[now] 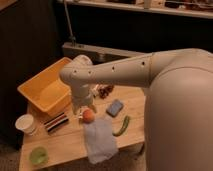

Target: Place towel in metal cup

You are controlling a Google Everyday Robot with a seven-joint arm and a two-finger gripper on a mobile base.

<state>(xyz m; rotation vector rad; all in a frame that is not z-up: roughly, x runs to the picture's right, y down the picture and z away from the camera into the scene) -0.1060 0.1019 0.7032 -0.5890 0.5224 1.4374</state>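
Cloth towel (pixel 100 141); matt wood table (pixel 65 144); matt gripper (pixel 81 111) beside plastic bin (pixel 46 95)

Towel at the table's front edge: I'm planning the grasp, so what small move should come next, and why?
Probably move the end effector, now by the small orange ball, toward the thin pale bluish-white cloth towel, which lies untouched just in front.
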